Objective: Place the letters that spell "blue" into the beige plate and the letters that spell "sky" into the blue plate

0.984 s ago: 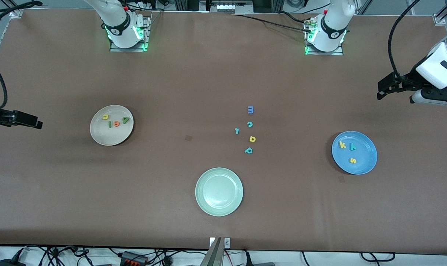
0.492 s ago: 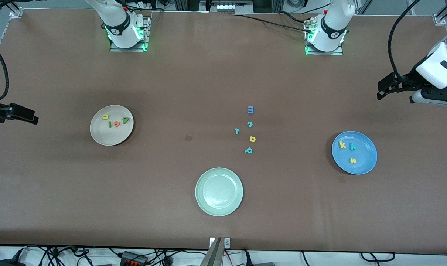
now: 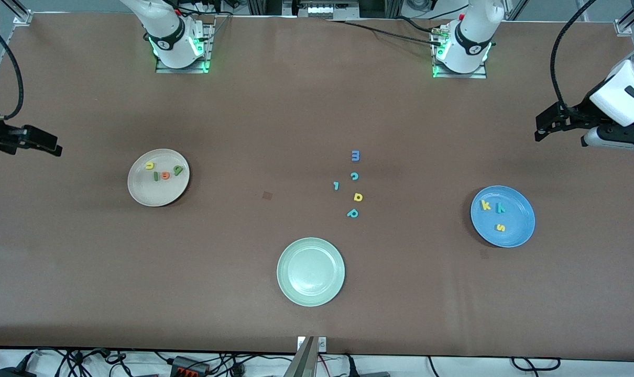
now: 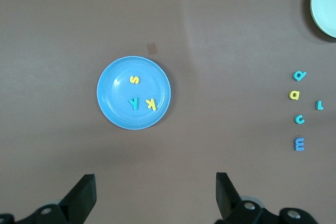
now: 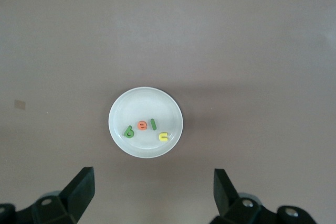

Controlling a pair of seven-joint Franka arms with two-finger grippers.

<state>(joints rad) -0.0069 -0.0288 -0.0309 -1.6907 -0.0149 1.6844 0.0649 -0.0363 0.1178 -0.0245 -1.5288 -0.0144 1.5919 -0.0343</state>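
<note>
Now tiny foam letters in round shallow plates, left hand (image 4: pixel 152 198) and right hand (image 5: pixel 152 195) both released.

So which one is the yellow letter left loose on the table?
Find the pale green plate. Farther from the camera lies a short column of loose letters. The yellow letter sits between the teal c and teal p, the only yellow one among blue and teal.

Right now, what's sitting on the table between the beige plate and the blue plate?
In the front view, five loose foam letters lie between the beige plate and the blue plate; the pale green plate sits nearer the camera.
</note>
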